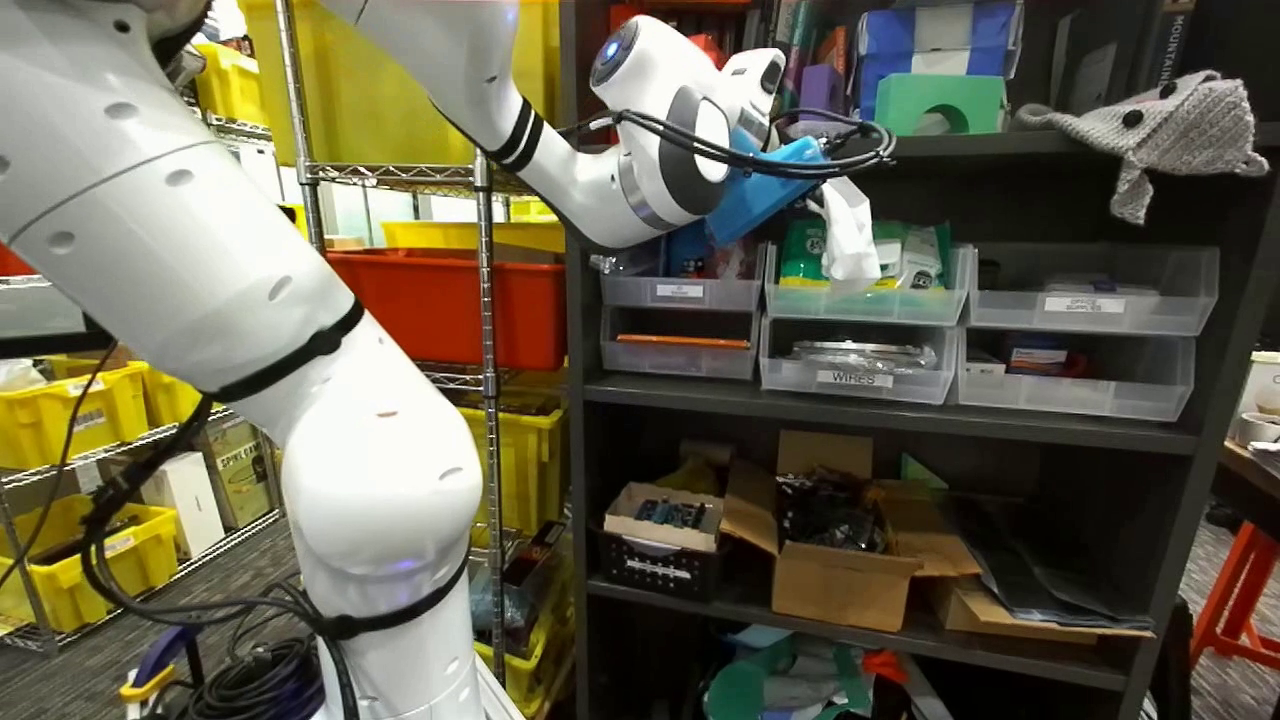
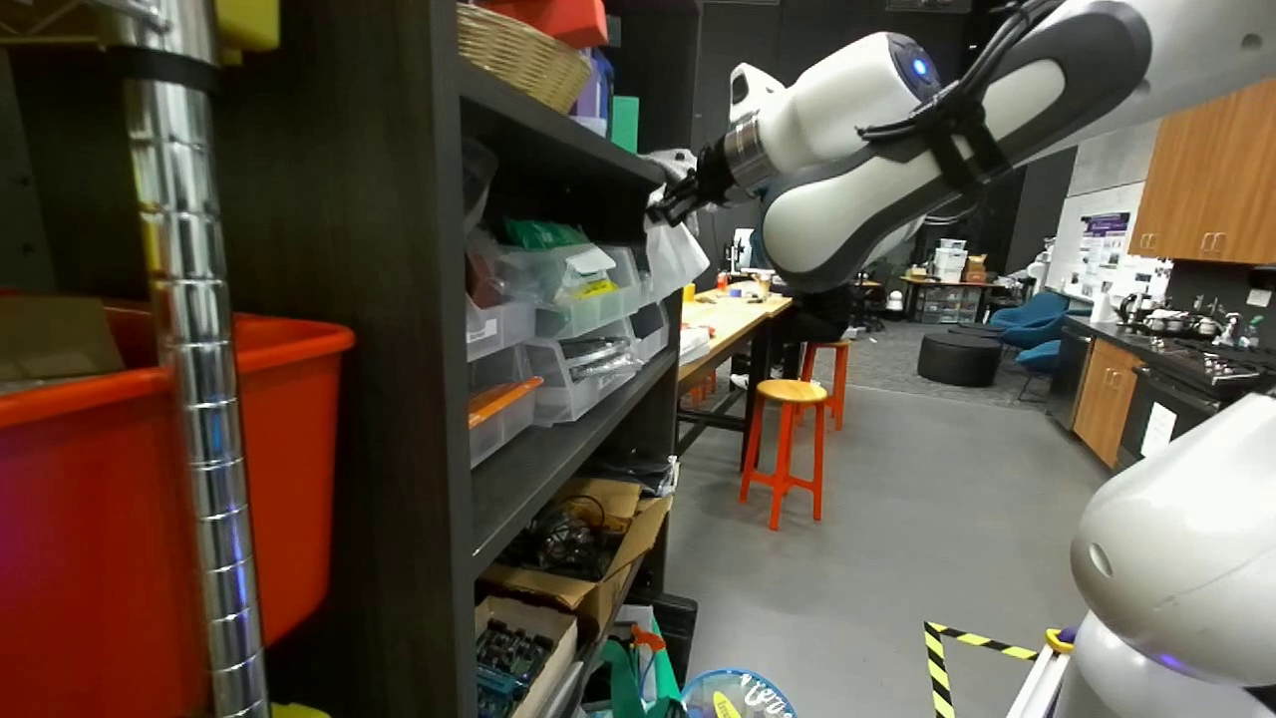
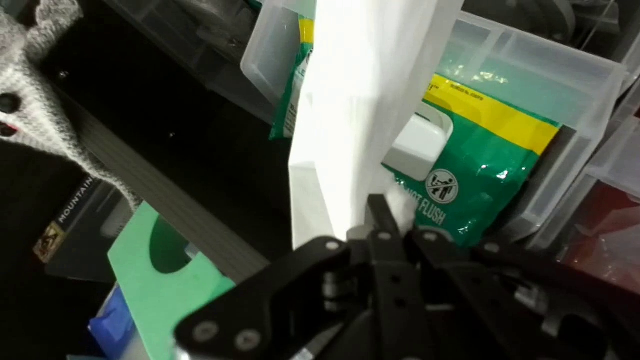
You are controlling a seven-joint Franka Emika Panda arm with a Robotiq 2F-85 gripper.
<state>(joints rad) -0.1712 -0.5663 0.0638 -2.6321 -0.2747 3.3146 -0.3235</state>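
Black gripper [image 3: 392, 217], jaws clamped on a limp white sheet [image 3: 360, 120], dangles it in front of a translucent bin [image 3: 555, 82] holding a green packet [image 3: 500, 165]; a low sweep could snag the sheet's loose end on the bin's rim.

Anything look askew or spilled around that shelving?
No spill shows. The grey knitted toy looks slightly precarious: a limb-like part dangles over the edge of the dark upper shelf. The thin white sheet hangs from the shut black gripper.

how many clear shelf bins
6 in an exterior view: upper left bin, upper middle bin behind the cloth, upper right bin, lower left bin, lower middle bin, lower right bin. More may be hidden.
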